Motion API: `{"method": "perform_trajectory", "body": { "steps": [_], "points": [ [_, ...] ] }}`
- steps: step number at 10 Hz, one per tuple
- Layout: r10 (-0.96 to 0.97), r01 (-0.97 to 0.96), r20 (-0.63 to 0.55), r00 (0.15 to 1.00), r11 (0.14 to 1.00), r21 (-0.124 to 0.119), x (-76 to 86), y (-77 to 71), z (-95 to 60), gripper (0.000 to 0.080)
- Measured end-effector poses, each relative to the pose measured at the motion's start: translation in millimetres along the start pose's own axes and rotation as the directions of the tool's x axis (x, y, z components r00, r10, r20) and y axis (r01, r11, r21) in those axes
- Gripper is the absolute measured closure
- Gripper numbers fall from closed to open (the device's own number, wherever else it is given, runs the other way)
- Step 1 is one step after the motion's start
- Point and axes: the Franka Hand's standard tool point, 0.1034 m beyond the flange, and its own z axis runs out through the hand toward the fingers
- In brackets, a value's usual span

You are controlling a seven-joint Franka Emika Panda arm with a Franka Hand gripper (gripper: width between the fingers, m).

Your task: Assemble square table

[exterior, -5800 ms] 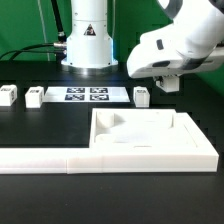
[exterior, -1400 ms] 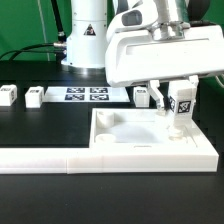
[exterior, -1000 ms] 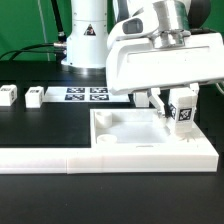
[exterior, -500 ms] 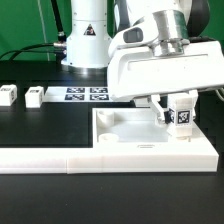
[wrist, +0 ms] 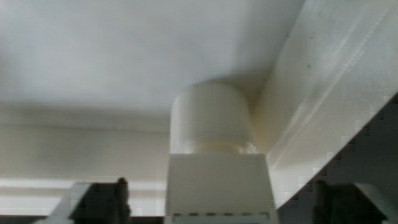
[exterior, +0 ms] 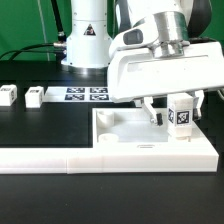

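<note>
Wrist view showed the fingers [wrist: 103, 200] open around one leg [wrist: 217, 130], its rounded end by the raised rim of the tabletop [wrist: 107, 60]. Only the exterior view showed that leg's tag [exterior: 182, 116], the one tabletop on the counter [exterior: 60, 125], and two loose legs [exterior: 9, 95] [exterior: 35, 97] well apart toward the exterior view's left.

The marker board [exterior: 85, 95] is lying flat on the far part of the black table [exterior: 40, 125]. The long low white wall [exterior: 40, 158] is running across the middle of the table.
</note>
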Motion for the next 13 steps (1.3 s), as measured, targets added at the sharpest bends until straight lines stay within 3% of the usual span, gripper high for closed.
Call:
{"method": "perform_trajectory", "body": {
  "steps": [1, 2, 4, 9, 12, 13],
  "points": [
    [0.000, 0.000, 0.000, 1.000, 1.000, 0.000, -0.1, 0.0, 0.0, 0.0190],
    [0.016, -0.016, 0.004, 1.000, 1.000, -0.001, -2.0, -1.0, -1.1, 0.0158],
    [0.040, -0.040, 0.020, 0.999, 0.999, -0.005, -7.1, -5.8, -10.3, 0.0152],
    [0.032, -0.032, 0.033, 0.999, 0.999, 0.003, 15.5, -6.3, -35.2, 0.0150],
    [0.033, -0.034, 0.061, 0.998, 0.999, 0.009, 18.4, -6.1, -36.3, 0.0150],
    [0.035, -0.038, 0.135, 0.990, 0.999, 0.021, 14.7, -6.9, -32.4, 0.0150]
  ]
}}
